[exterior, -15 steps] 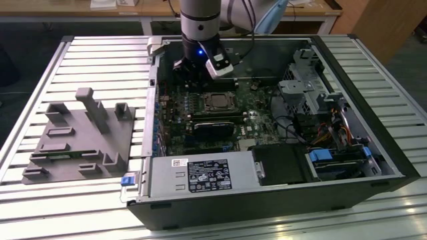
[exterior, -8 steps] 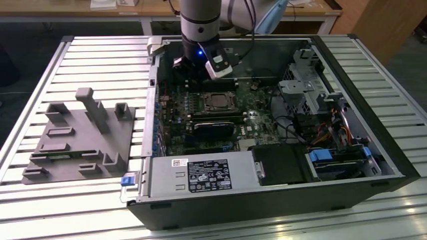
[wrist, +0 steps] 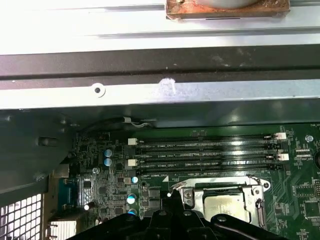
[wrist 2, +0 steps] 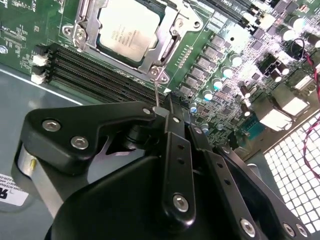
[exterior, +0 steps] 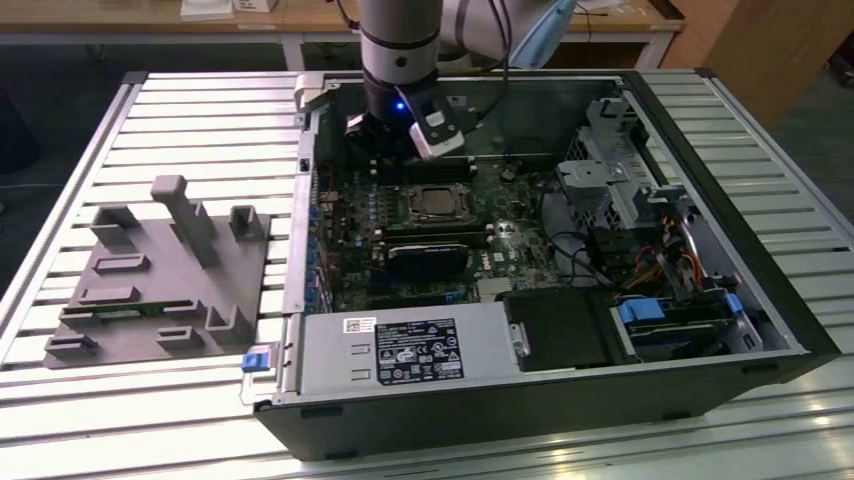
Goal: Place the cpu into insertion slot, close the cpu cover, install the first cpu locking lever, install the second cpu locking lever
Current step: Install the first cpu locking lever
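Quick status from inside the case. My gripper (wrist 2: 162,107), the black two-finger one, is squeezed almost fully together, and it's pinching nothing, just sitting beside a thin silver wire locking lever (wrist 2: 156,90). The rod stands nearly upright beside my fingertips, and its far end meets the corner of the socket.

The cpu (wrist 2: 127,30), a small flat square chip with a dull silver-grey metal top, is already seated in the insertion slot (exterior: 435,189), the little square socket with the thin silver rim. The cpu cover (wrist 2: 172,35), a thin silver metal frame plate with a square window, lies flat over it, and the chip's top shows through the window.

In the exterior view I drop into the black open computer case (exterior: 534,420) from 12 o'clock, and the socket sits just off my tool at about 5 o'clock. The long black memory slots (wrist 2: 95,75) run between me and the socket on the green circuit board (wrist 2: 30,25). The silver box-shaped power supply (exterior: 400,350) is at 6 o'clock from the socket. A grey plastic fixture block (exterior: 160,270) lies outside the case at 9 o'clock, on the slatted aluminium table (exterior: 200,100).
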Action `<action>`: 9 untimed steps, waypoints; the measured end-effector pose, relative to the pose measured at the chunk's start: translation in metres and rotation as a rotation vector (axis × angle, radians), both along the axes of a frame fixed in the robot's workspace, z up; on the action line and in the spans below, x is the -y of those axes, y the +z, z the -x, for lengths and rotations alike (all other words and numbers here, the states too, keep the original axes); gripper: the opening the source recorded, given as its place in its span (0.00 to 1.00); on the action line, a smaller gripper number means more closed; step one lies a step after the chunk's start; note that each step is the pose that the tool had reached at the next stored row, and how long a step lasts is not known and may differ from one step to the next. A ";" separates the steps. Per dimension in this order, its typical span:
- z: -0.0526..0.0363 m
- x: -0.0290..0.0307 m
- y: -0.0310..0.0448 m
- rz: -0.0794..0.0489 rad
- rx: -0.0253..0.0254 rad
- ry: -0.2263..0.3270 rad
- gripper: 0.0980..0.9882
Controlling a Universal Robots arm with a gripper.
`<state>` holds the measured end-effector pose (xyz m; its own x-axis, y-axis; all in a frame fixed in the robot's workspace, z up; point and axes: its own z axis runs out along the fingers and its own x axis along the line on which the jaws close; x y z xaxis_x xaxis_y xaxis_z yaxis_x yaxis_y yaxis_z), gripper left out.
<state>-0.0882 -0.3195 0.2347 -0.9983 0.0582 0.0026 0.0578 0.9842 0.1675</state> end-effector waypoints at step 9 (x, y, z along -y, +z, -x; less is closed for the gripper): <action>0.0035 0.0003 -0.0007 -0.009 0.0000 0.000 0.01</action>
